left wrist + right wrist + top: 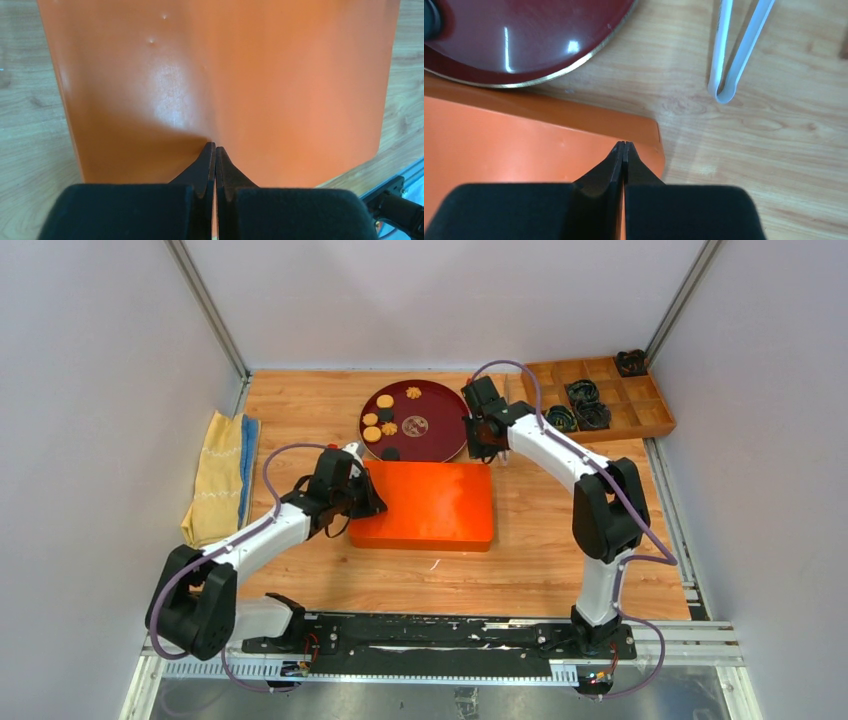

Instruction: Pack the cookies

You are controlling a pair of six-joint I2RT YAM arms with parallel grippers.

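The cookies [385,401], golden and dark rounds plus flower-shaped ones [412,393], lie on a dark red round plate [440,440] at the back centre. In front of the plate sits a flat orange box [430,505]. My left gripper [375,508] is shut and empty, its tips low over the box's left end [215,145]. My right gripper [487,452] is also shut and empty, with its tips [624,144] over the box's far right corner [644,132], next to the plate's rim [574,62].
A wooden compartment tray [640,405] holding black crinkled cups [583,392] stands at the back right. A folded yellow and blue cloth [220,478] lies at the left. White tongs [729,55] rest on the wood to the right of the plate.
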